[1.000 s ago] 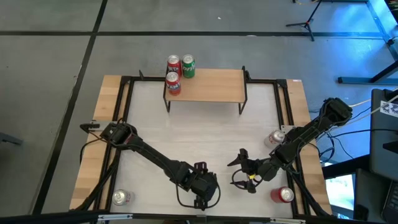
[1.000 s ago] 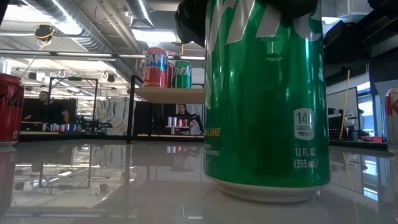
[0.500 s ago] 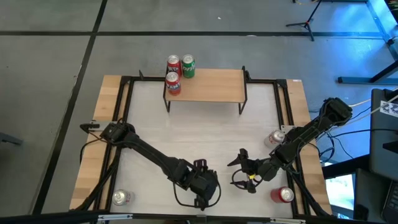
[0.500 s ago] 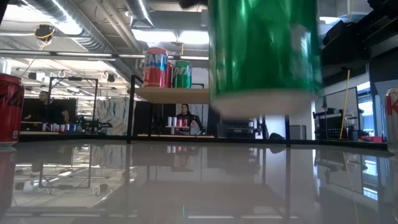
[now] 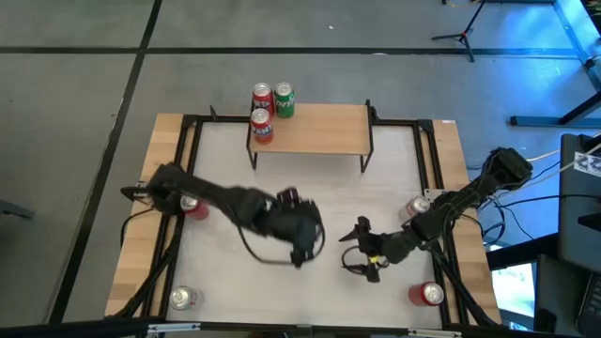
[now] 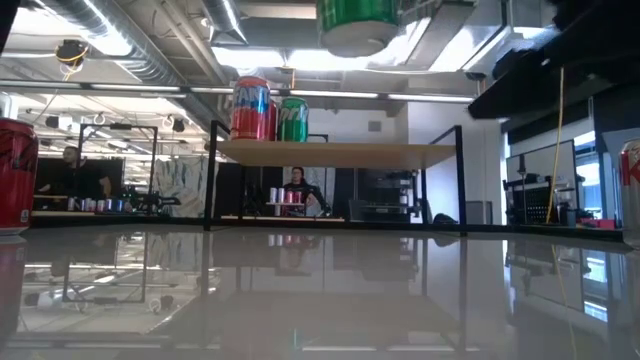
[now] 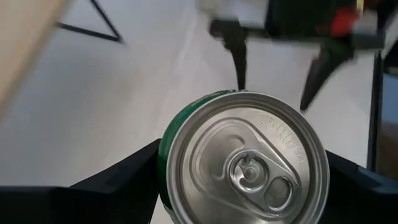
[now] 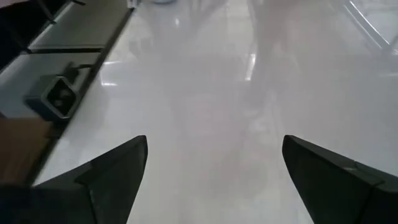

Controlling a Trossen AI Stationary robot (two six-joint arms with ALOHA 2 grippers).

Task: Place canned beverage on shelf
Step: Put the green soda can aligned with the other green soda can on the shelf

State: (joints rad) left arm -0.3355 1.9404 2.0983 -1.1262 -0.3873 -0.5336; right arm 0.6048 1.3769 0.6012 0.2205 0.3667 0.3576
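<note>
My left gripper (image 5: pixel 299 235) hangs above the middle of the table, shut on a green can (image 7: pixel 245 168). The low view shows the can's bottom (image 6: pixel 358 22) high above the tabletop. The shelf (image 5: pixel 319 131), a light-wood board on black legs, stands at the far edge. Two red cans (image 5: pixel 262 98) (image 5: pixel 261 125) and another green can (image 5: pixel 284 99) stand at its left end. My right gripper (image 5: pixel 353 246) stands open just right of the left one, with nothing between its fingers. My left gripper pinches the green can by its side wall (image 7: pixel 166 149), just below the top rim, between its two fingers (image 7: pixel 118 180). The fingers slant down from above, one on either side of the can. The can is upright and lifted clear of the table.
Loose cans stand on the table: a red one (image 5: pixel 192 205) at the left, a silver-topped one (image 5: pixel 183 298) near left, one (image 5: pixel 416 208) at the right and a red one (image 5: pixel 427 294) near right. Black frame rails (image 5: pixel 178 188) run along the table's sides.
My left gripper has risen and gone from near the front edge toward the far edge, carrying the green can. The can stood on the table a second ago and now hangs well clear of it, still upright.
</note>
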